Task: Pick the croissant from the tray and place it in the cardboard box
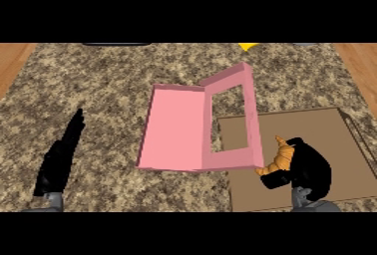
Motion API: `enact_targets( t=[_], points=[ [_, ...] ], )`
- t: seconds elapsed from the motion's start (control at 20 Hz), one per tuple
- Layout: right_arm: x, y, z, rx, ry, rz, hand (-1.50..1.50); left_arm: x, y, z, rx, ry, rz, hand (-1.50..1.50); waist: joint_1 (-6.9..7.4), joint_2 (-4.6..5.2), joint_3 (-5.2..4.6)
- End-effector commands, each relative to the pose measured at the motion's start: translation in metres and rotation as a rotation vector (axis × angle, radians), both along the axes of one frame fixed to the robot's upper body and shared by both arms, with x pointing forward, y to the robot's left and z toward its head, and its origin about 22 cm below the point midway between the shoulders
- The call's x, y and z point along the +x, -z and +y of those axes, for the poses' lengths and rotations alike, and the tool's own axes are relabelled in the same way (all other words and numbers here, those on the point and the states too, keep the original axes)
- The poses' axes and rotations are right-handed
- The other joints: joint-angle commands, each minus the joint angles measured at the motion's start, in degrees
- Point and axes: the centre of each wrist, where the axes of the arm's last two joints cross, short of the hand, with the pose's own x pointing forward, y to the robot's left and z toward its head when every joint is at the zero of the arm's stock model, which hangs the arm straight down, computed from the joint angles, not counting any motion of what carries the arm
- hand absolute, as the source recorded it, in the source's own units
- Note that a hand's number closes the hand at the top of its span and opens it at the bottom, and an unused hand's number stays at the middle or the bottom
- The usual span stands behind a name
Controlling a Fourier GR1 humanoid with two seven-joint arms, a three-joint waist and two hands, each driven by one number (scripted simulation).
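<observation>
A golden-brown croissant (279, 157) sits in my right hand (305, 169), whose fingers and thumb curl round it just above the flat brown tray (294, 129) at the lower right. The hand hides most of the pastry's right side. A pink box (177, 129) stands open to the left of the tray, its lid (234, 117) with a cut-out window raised at the box's right edge, next to the croissant. My left hand (60, 157) rests at the lower left with straight fingers, well apart from the box.
The speckled stone counter (95, 79) spreads around the box. Wooden strips (362, 64) run along both sides. A yellow object (247, 46) and a dark one (116, 44) peek in at the far edge.
</observation>
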Motion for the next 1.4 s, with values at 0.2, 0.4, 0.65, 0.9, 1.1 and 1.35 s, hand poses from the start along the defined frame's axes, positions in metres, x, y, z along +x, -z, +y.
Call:
enact_targets(
  t=[0.2,0.4,0.65,0.9,1.1,1.35],
  points=[
    [-0.1,0.003,0.101,-0.109,0.03,-0.011,1.5,0.004,-0.006,0.019,0.011,-0.033,0.007,0.0,-1.17,-0.2,0.05],
    [-0.132,-0.021,0.112,-0.203,0.039,-0.057,1.5,0.0,-0.007,0.008,0.007,-0.009,0.011,0.0,-1.09,-0.17,0.09],
    [-0.151,-0.056,0.128,-0.199,0.07,-0.163,1.5,0.006,-0.011,0.01,0.005,-0.006,0.005,0.0,-0.77,0.02,0.12],
    [-0.139,-0.087,0.128,-0.088,-0.078,-0.496,1.5,0.003,-0.014,0.013,0.0,-0.005,0.003,0.0,-0.2,-0.31,0.16],
    [-0.137,-0.099,0.132,-0.041,-0.18,-0.63,1.5,-0.001,-0.005,0.017,0.004,0.006,0.004,0.0,0.57,-0.06,0.11],
    [-0.133,-0.109,0.137,-0.02,-0.27,-0.687,1.5,0.006,-0.01,0.012,0.02,0.019,-0.003,0.0,1.29,0.37,0.1]
  ],
)
